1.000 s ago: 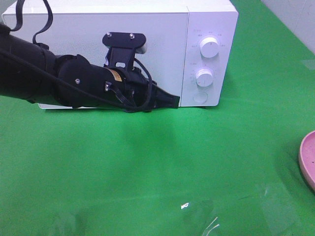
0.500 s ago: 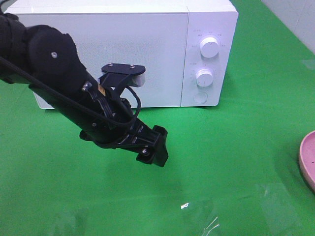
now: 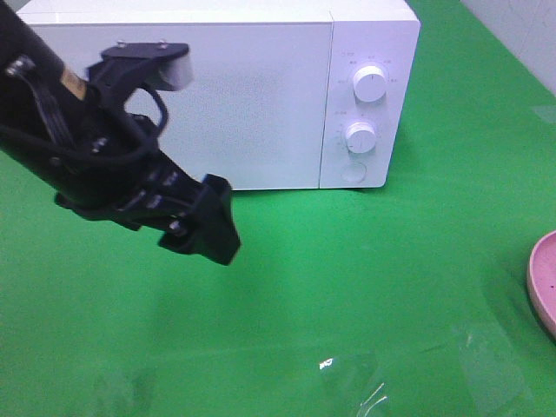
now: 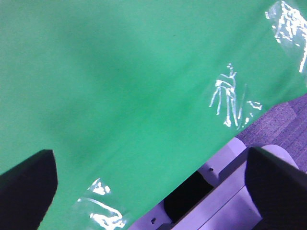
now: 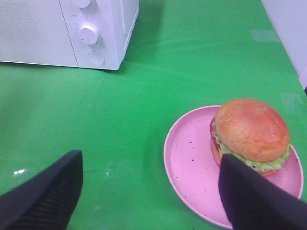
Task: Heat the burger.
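Note:
The burger (image 5: 250,129), with a golden-brown bun and green lettuce, sits on a pink plate (image 5: 191,165) and shows only in the right wrist view. In the high view only the plate's rim (image 3: 544,280) shows at the right edge. The white microwave (image 3: 217,87) stands at the back with its door closed; it also shows in the right wrist view (image 5: 62,28). My left gripper (image 3: 208,230) hangs over the green cloth in front of the microwave's left half, open and empty (image 4: 148,158). My right gripper (image 5: 149,160) is open and empty, to the left of the plate and apart from it.
Two knobs (image 3: 370,84) and a round button (image 3: 353,172) are on the microwave's right panel. Shiny clear tape patches (image 3: 356,387) lie on the cloth near the front. The table's front edge (image 4: 225,143) shows in the left wrist view, with grey floor beyond.
My left arm has drawn back from the microwave door, swinging left and toward the front. The door stays closed.

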Available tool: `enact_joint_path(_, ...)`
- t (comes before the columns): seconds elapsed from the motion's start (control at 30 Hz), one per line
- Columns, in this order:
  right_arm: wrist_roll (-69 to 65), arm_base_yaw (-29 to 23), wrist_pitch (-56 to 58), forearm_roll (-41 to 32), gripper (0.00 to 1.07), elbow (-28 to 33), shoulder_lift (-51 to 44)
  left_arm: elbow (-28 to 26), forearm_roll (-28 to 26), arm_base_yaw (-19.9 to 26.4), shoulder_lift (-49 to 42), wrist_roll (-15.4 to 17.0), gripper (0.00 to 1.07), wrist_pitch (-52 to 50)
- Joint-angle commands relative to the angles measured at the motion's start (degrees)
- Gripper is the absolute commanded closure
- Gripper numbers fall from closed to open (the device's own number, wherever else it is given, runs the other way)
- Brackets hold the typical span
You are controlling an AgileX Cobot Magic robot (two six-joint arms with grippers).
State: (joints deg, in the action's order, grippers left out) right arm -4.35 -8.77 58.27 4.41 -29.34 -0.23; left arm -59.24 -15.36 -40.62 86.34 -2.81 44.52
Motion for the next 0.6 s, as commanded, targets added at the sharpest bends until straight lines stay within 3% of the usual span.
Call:
enact_joint_path(0.03,0.5,0.2,-0.8,0.0,0.34,0.2,-1.4,0.0,3.2,6.1,-3.6,2.2,0.06,7.3)
enact_joint_path(0.13,0.5,0.2,-0.8,0.0,0.34,0.2,-1.4,0.0,4.0,9.6,-4.9,2.1,0.06,10.3)
enact_joint_path(0.2,0.5,0.2,-0.8,0.0,0.34,0.2,-1.4,0.0,5.4,17.6,-7.4,1.8,0.06,15.9)
enact_joint_path(0.27,0.5,0.2,-0.8,0.0,0.34,0.2,-1.4,0.0,5.4,17.6,-7.4,1.8,0.06,15.9)
enact_joint_path(0.33,0.5,0.2,-0.8,0.0,0.34,0.2,-1.4,0.0,7.7,24.3,-10.0,1.8,0.06,20.3)
enact_joint_path(0.6,0.5,0.2,-0.8,0.0,0.34,0.2,-1.4,0.2,9.7,31.9,-15.0,1.8,0.06,25.0)
